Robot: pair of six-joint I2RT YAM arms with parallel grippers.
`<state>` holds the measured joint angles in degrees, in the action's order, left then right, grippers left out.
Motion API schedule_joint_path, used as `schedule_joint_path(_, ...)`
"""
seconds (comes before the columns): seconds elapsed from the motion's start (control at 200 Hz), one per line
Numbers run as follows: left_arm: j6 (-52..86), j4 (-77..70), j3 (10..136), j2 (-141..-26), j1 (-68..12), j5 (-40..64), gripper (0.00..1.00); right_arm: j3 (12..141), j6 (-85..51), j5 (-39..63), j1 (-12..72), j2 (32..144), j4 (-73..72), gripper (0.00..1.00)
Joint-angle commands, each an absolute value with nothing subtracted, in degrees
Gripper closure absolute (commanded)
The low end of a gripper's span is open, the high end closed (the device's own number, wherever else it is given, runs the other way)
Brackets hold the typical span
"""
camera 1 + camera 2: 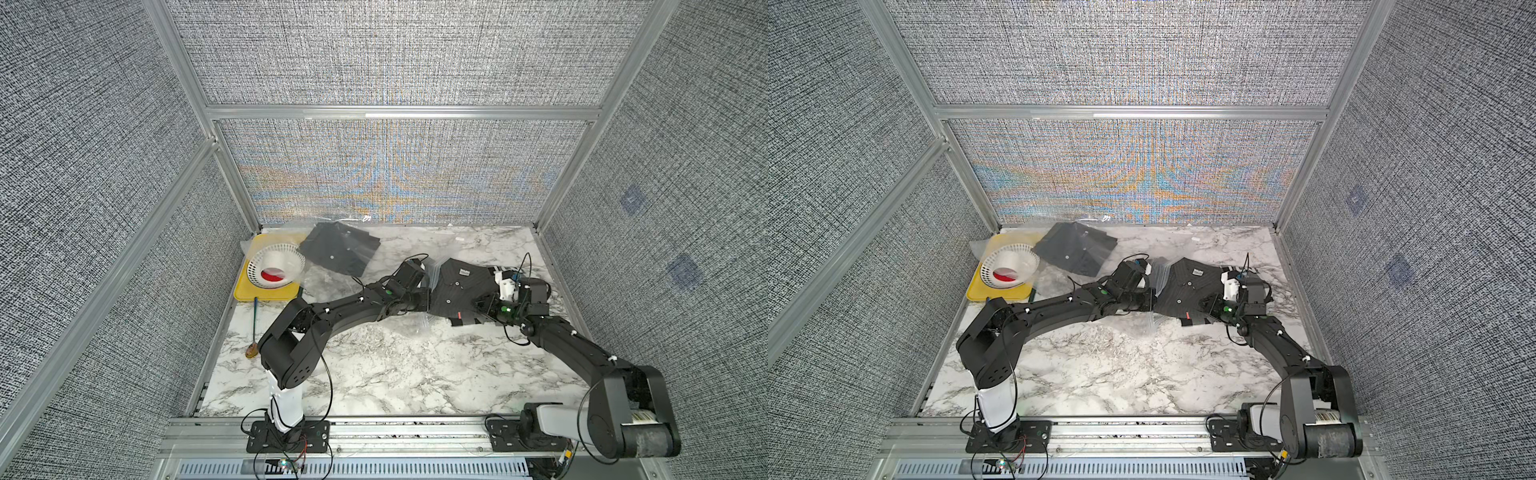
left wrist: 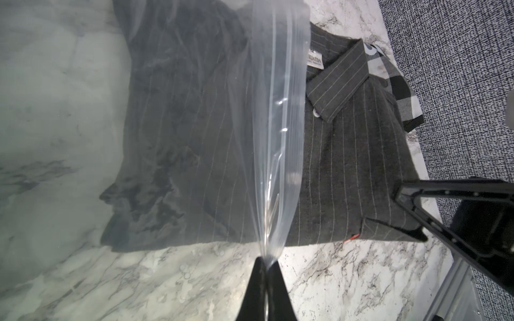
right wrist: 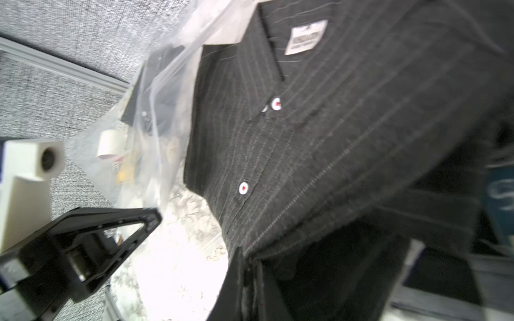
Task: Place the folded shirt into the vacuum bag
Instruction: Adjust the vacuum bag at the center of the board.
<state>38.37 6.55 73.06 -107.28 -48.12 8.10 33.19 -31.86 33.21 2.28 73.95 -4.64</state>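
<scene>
surface: marble-look tabletop [image 1: 374, 374], grey woven walls [image 1: 374, 62] on three sides.
left gripper [image 2: 266, 264]: tips were pressed together on the mouth strip of the vacuum bag [image 2: 278, 111]; the strip rose from the tips across the shirt.
right gripper [image 3: 249, 259]: jaws were all but together, clamped on a folded edge of the folded shirt [image 3: 333, 139].
shirt position: lay between both grippers in both top views, collar half outside the bag, other half showing through the plastic.
left wrist only: bag strip crossing the shirt; right gripper at the shirt's corner.
right wrist only: shirt edge wedged in the right grip; red thread in the buttons.
top views only: second dark shirt [image 1: 338, 251] under plastic at the back, yellow tray [image 1: 249, 293] with white basket [image 1: 291, 253].
</scene>
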Motion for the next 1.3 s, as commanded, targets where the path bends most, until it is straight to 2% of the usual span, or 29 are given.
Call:
schedule_joint_path(0.0,38.5,5.8,73.6,-107.7,-47.9,8.5,1.0,31.5,-36.7,36.8,4.6,74.3,-10.1,0.9)
schedule_joint_path(0.155,38.6,5.6,73.7,-107.8,-48.1,8.8,1.0,27.4,-40.5,35.4,10.0,76.0,-16.5,0.9)
schedule_joint_path(0.29,38.6,5.5,73.7,-108.1,-48.1,9.3,1.0,25.3,-39.7,32.8,10.5,79.1,-17.4,0.89)
schedule_joint_path(0.39,38.1,6.0,73.6,-107.8,-48.1,9.4,1.0,26.6,-37.0,30.0,10.1,77.1,-12.6,0.66)
schedule_joint_path(0.525,36.3,8.2,74.3,-108.0,-48.1,9.0,1.0,29.2,-33.5,25.8,7.3,71.8,-4.7,0.42)
schedule_joint_path(0.616,35.2,10.3,75.8,-108.8,-48.1,7.9,0.94,29.6,-32.0,24.5,3.4,69.7,-1.9,0.23)
schedule_joint_path(0.676,34.7,10.5,76.4,-109.1,-48.1,8.0,0.94,29.8,-31.3,24.4,0.1,69.1,-0.9,0.17)
schedule_joint_path(0.916,34.1,11.5,78.2,-109.9,-48.2,8.4,1.0,33.6,-29.9,26.9,-8.3,73.0,-2.8,0.16)
schedule_joint_path(1.191,33.7,12.5,79.1,-110.2,-48.2,8.5,1.0,40.4,-29.8,27.0,-12.0,85.4,-6.6,0.24)
schedule_joint_path(1.296,33.7,12.5,79.3,-110.3,-48.2,8.6,1.0,42.1,-29.7,29.6,-12.3,89.2,-8.7,0.3)
